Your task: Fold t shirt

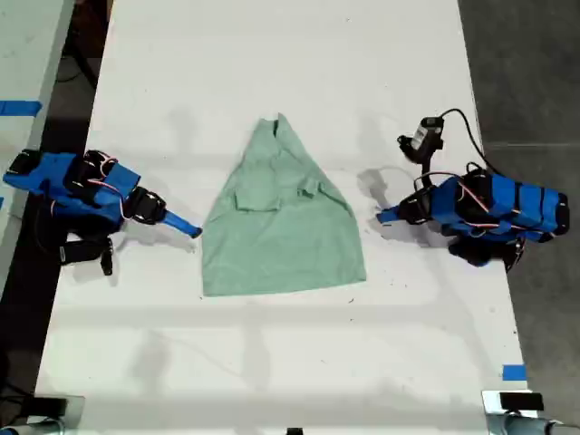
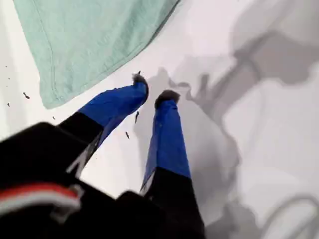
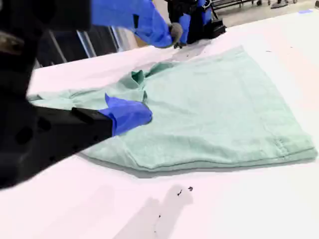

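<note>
The t shirt (image 1: 281,217) lies flat on the white table (image 1: 272,362), pale mint green, with its narrow collar end far from the camera and its wide hem near. My first gripper (image 1: 382,217) rests low at the exterior view's right, a short way off the shirt's edge. In the first wrist view its blue fingers (image 2: 167,134) point past the hem corner of the t shirt (image 2: 89,40); the first gripper (image 2: 153,90) holds nothing and shows a narrow gap. My second gripper (image 1: 192,231) sits at the shirt's edge on the exterior view's left. That second gripper (image 3: 159,74) is part open at the edge of the t shirt (image 3: 214,109).
A small black camera (image 1: 424,138) on a stalk with a looping cable stands behind the first arm. Blue tape (image 1: 513,372) marks the table near its front edge at the exterior view's right. Another table (image 1: 18,54) stands beyond the left edge. Dark specks (image 3: 189,189) dot the surface.
</note>
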Action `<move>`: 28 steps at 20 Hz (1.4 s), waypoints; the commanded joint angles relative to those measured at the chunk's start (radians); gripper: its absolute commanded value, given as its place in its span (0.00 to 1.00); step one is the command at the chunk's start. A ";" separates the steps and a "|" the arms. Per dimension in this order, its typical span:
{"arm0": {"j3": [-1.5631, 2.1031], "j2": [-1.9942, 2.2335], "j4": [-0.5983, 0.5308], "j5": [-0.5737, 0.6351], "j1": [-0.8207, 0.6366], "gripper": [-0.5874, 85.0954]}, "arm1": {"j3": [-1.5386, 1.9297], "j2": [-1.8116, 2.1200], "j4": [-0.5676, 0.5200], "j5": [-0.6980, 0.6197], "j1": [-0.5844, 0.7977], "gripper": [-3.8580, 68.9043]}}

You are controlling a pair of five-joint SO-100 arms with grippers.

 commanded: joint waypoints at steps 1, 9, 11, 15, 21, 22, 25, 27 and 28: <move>0.041 0.008 -0.017 0.006 -0.012 0.25 | 0.054 0.011 0.011 0.762 -0.132 0.25; 0.041 0.008 -0.017 0.006 -0.012 0.25 | 0.054 0.009 0.011 0.713 -0.195 0.21; 0.041 0.008 -0.017 0.006 -0.012 0.25 | -0.020 0.009 0.012 0.678 -0.222 0.17; 0.041 0.008 -0.017 0.006 -0.012 0.25 | -0.376 -0.459 0.049 0.706 -0.238 0.31; 0.041 0.008 -0.017 0.006 -0.012 0.25 | -0.948 -1.431 0.067 0.848 -0.365 0.40; 0.041 0.008 -0.017 0.006 -0.012 0.25 | -1.020 -1.539 0.060 0.844 -0.374 0.41; 0.041 0.008 -0.017 0.006 -0.014 0.25 | -1.180 -1.769 0.020 0.810 -0.382 0.41; 0.041 0.008 -0.017 0.006 -0.014 0.25 | -1.227 -1.858 0.008 0.799 -0.383 0.29; 0.041 0.008 -0.017 0.006 -0.014 0.25 | -1.223 -1.881 -0.008 0.802 -0.379 0.17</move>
